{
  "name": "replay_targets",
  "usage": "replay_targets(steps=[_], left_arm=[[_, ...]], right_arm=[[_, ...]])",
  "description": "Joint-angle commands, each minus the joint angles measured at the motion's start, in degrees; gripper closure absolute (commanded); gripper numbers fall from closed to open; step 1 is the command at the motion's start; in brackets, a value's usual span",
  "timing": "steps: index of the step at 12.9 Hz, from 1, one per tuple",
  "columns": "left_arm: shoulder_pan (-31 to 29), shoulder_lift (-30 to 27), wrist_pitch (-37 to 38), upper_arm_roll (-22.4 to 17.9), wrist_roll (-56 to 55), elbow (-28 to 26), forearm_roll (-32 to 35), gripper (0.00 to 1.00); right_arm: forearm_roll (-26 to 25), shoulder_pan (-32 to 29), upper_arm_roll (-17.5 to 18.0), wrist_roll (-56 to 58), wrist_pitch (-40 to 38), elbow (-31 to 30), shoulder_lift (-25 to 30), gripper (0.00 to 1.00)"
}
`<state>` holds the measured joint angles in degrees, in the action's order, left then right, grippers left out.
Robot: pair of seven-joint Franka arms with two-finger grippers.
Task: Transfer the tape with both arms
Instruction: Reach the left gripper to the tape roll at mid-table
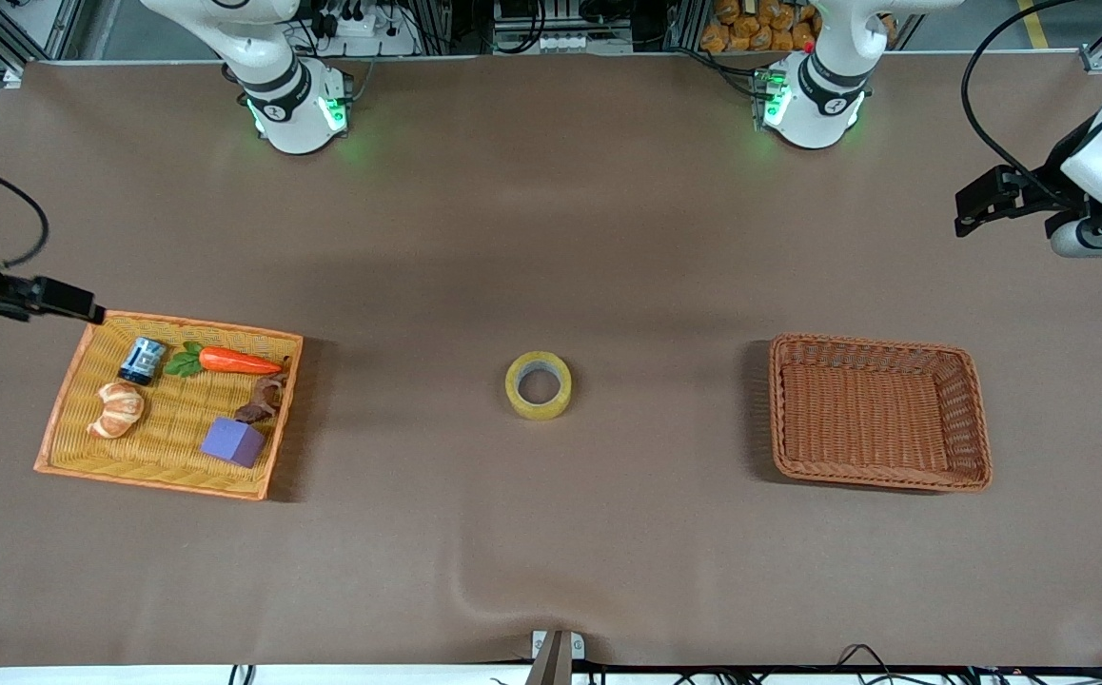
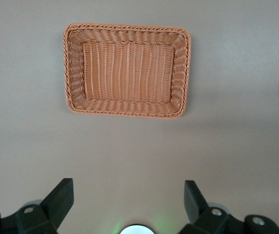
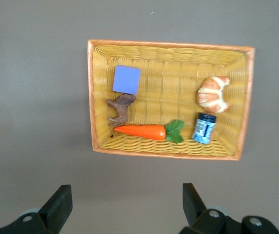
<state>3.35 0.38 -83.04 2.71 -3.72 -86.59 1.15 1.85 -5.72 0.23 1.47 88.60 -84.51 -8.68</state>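
Brown basket (image 1: 879,412): woven, rectangular, nothing in it; its lower rim lies among the nearest things to the front camera, toward the left arm's end of the surface (image 1: 551,238).
Yellow tray (image 1: 170,404): woven, orange-rimmed, toward the right arm's end of the surface, about as near to the front camera as the brown basket.
Tray contents: a purple block (image 1: 233,441) and a croissant (image 1: 116,410) nearer the front camera; a blue-grey can (image 1: 142,361), a carrot (image 1: 227,361) with green leaves and a small brown figure (image 1: 264,400) farther from it.
Tape (image 1: 539,384): translucent yellowish roll with a grey inner core, lying flat on the bare surface between the tray and the basket, well apart from both, touched by nothing.
Left gripper (image 2: 129,200): up in the air over the left arm's end of the surface, looking down on the brown basket; jaws wide apart, holding nothing.
Right gripper (image 3: 127,202): up in the air over the right arm's end of the surface, just beside the tray's far corner in the front view; jaws wide apart, holding nothing.
Arm bases: both glow green along the top edge of the surface.
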Motion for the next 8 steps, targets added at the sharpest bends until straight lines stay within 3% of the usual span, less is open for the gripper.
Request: replay_targets(steps=[1,3,8], left_arm=[[0.2,0.1,0.3,0.0,0.0,0.7,0.0,0.00],[0.3,0.1,0.3,0.1,-0.1,0.8,0.0,0.00],[1.0,0.1,0.3,0.1,-0.4,0.8,0.0,0.00]], right_arm=[[-1.1,1.5,-2.9,2.4,0.5,-4.8,6.0,0.00],[-1.1,4.7,-6.3,2.5,0.6,-6.0,8.4,0.00],[-0.9,4.1,-5.1,2.1,2.1,-7.1,10.1,0.00]])
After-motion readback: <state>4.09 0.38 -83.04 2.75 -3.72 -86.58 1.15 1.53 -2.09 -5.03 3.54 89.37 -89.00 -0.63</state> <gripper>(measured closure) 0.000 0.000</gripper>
